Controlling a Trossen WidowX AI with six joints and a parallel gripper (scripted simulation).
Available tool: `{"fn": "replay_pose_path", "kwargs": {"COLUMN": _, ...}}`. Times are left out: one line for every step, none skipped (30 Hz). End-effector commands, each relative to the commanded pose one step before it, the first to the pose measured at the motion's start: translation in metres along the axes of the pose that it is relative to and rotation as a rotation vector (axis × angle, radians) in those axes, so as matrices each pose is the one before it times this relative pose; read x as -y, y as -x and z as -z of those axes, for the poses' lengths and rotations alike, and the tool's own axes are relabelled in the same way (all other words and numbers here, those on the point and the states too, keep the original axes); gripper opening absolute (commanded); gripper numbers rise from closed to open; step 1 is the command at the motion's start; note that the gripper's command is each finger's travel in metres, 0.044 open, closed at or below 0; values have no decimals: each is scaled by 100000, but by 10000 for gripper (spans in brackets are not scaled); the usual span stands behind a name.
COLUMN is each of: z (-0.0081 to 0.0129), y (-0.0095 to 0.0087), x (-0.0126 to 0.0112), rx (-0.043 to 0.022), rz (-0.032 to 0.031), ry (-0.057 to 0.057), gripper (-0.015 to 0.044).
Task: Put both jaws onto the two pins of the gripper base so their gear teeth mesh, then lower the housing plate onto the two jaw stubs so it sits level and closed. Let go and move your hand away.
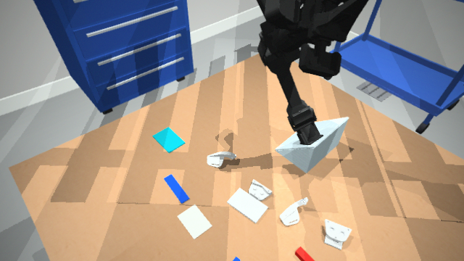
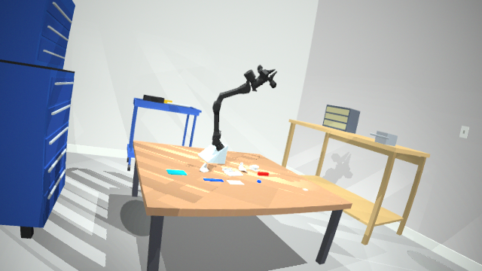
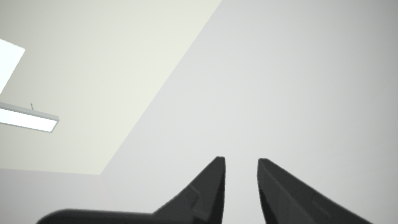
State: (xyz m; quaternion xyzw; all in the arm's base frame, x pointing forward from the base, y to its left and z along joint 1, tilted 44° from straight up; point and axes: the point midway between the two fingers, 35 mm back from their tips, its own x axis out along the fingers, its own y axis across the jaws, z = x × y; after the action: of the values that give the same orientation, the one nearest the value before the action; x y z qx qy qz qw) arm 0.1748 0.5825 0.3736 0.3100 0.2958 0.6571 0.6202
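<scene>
My pincer (image 2: 276,71) (image 3: 240,166) hangs high above the table (image 1: 127,225) (image 2: 241,208), tips slightly parted on nothing. Seating the first hooked piece is in hand, I judge: one (image 1: 215,160) (image 2: 204,168) lies nearer my foot, its twin (image 1: 290,216) (image 2: 242,168) farther out, both unmounted. Next I should swing down, spread wider and pinch one.

I see a cyan square plate (image 1: 168,139) (image 2: 176,172), blue flat bar (image 1: 176,188) (image 2: 213,180) and red block (image 1: 304,254) (image 2: 263,174) on the brown wooden table (image 1: 87,232) (image 2: 241,210); beyond it stands a blue metal cart (image 1: 391,65) (image 2: 166,108).
</scene>
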Motion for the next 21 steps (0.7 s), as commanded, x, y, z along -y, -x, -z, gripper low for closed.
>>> {"fn": "replay_pose_path", "kwargs": {"z": 151, "y": -21, "x": 391, "rx": -225, "rz": 1131, "ry": 1027, "gripper": 63}}
{"fn": "replay_pose_path", "kwargs": {"z": 208, "y": -32, "x": 474, "rx": -328, "rz": 1382, "ry": 1286, "gripper": 37}}
{"fn": "replay_pose_path", "kwargs": {"z": 260, "y": -40, "x": 565, "rx": -431, "rz": 1654, "ry": 1553, "gripper": 11}}
{"fn": "replay_pose_path", "kwargs": {"z": 272, "y": -43, "x": 559, "rx": -471, "rz": 1647, "ry": 1563, "gripper": 0}}
{"fn": "replay_pose_path", "kwargs": {"z": 284, "y": -45, "x": 553, "rx": -511, "rz": 1640, "ry": 1572, "gripper": 0}}
{"fn": "replay_pose_path", "kwargs": {"z": 296, "y": -47, "x": 547, "rx": -550, "rz": 1631, "ry": 1582, "gripper": 0}}
{"fn": "replay_pose_path", "kwargs": {"z": 308, "y": -49, "x": 541, "rx": -590, "rz": 1621, "ry": 1591, "gripper": 0}}
{"fn": "replay_pose_path", "kwargs": {"z": 319, "y": -52, "x": 534, "rx": -629, "rz": 1610, "ry": 1601, "gripper": 0}}
{"fn": "replay_pose_path", "kwargs": {"z": 331, "y": -54, "x": 527, "rx": -668, "rz": 1599, "ry": 1611, "gripper": 0}}
{"fn": "replay_pose_path", "kwargs": {"z": 342, "y": -56, "x": 520, "rx": -706, "rz": 1589, "ry": 1618, "gripper": 0}}
{"fn": "replay_pose_path", "kwargs": {"z": 354, "y": -59, "x": 512, "rx": -745, "rz": 1575, "ry": 1628, "gripper": 0}}
{"fn": "replay_pose_path", "kwargs": {"z": 365, "y": -61, "x": 505, "rx": -783, "rz": 1560, "ry": 1638, "gripper": 0}}
{"fn": "replay_pose_path", "kwargs": {"z": 375, "y": -63, "x": 496, "rx": -821, "rz": 1545, "ry": 1647, "gripper": 0}}
{"fn": "replay_pose_path", "kwargs": {"z": 386, "y": -66, "x": 488, "rx": -859, "rz": 1528, "ry": 1657, "gripper": 0}}
{"fn": "replay_pose_path", "kwargs": {"z": 397, "y": -68, "x": 479, "rx": -896, "rz": 1510, "ry": 1667, "gripper": 0}}
{"fn": "replay_pose_path", "kwargs": {"z": 407, "y": -70, "x": 470, "rx": -933, "rz": 1492, "ry": 1677, "gripper": 0}}
{"fn": "replay_pose_path", "kwargs": {"z": 417, "y": -73, "x": 461, "rx": -970, "rz": 1472, "ry": 1687, "gripper": 0}}
{"fn": "replay_pose_path", "kwargs": {"z": 427, "y": -75, "x": 451, "rx": -1006, "rz": 1452, "ry": 1697, "gripper": 0}}
{"fn": "replay_pose_path", "kwargs": {"z": 436, "y": -77, "x": 441, "rx": -1041, "rz": 1431, "ry": 1707, "gripper": 0}}
{"fn": "replay_pose_path", "kwargs": {"z": 445, "y": -80, "x": 431, "rx": -1076, "rz": 1405, "ry": 1719, "gripper": 0}}
{"fn": "replay_pose_path", "kwargs": {"z": 454, "y": -82, "x": 421, "rx": -1111, "rz": 1382, "ry": 1729, "gripper": 0}}
